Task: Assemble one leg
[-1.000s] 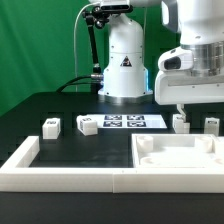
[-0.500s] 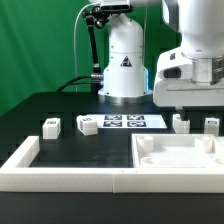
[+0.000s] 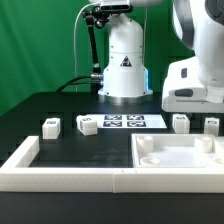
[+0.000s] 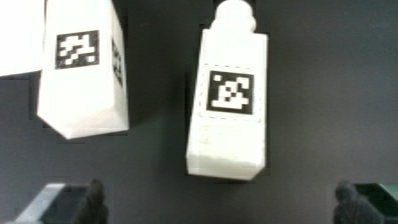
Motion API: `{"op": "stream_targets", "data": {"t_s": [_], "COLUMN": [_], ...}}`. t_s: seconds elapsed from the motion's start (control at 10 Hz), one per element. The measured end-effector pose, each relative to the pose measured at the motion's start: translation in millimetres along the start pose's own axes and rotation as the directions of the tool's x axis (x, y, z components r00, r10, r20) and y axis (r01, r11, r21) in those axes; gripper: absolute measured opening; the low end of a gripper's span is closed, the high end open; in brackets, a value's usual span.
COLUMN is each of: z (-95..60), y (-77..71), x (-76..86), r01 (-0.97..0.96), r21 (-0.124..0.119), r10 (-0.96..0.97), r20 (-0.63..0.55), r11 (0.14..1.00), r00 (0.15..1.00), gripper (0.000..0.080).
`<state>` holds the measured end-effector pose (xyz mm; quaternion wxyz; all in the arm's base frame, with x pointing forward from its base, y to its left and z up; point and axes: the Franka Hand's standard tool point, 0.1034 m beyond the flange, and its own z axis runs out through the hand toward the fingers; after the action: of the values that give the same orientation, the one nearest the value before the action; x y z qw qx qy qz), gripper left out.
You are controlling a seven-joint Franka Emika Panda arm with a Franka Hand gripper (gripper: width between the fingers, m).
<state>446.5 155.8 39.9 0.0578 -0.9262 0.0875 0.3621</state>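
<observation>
Four small white legs lie on the black counter (image 3: 90,148), each bearing a black-and-white square tag. In the exterior view, the far-left leg (image 3: 50,125) and the inner-left leg (image 3: 87,125) sit on the left of the marker board (image 3: 125,122). The inner-right leg (image 3: 181,122) and the far-right leg (image 3: 212,123) sit on its right, just behind the big white panel (image 3: 185,160). The arm (image 3: 195,85) hangs over that right pair, and a white rail (image 3: 22,160) lies at the front left.

The wrist view shows two legs side by side and apart. The centred leg (image 4: 231,100) lies roughly in line with the gap of the tool (image 4: 217,203), with the neighbouring leg (image 4: 86,70) off to one side. I cannot tell which of the right pair is which. The tool is spread wide and holds nothing; its dark fingertips (image 4: 71,203) touch neither leg.
</observation>
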Motion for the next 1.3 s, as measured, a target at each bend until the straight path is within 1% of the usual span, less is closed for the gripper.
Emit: {"op": "stream_targets", "data": {"t_s": [0.2,0.5,0.6,0.8,1.0,1.1,1.2,1.3], "z": [11.1,31.9,38.5,45.3,46.1,46.4,46.4,46.4], "y": [0.2,1.8,1.6,-0.6,-1.3,-1.9,-2.1,-2.1], "x": [-1.2,-2.5,-0.4,-0.1,-0.4,-0.7,-0.7,-0.7], "r01": [0.004,0.017,0.019,0.023,0.025,0.027,0.027,0.028], "r21": [-0.019,-0.046,-0.048,-0.051,-0.052,-0.053,-0.053,-0.053], "r10": [-0.001,0.000,0.000,-0.003,-0.005,-0.006,-0.006,-0.006], "r20": [0.144,0.340,0.365,0.362,0.361,0.361,0.361,0.361], "r11": [1.000,0.999,0.999,0.998,0.998,0.998,0.998,0.998], "r00": [0.990,0.940,0.931,0.932,0.932,0.932,0.932,0.932], "gripper": [0.0649,0.0649,0.0649,0.0649,0.0649,0.0526,0.0369,0.0369]}}
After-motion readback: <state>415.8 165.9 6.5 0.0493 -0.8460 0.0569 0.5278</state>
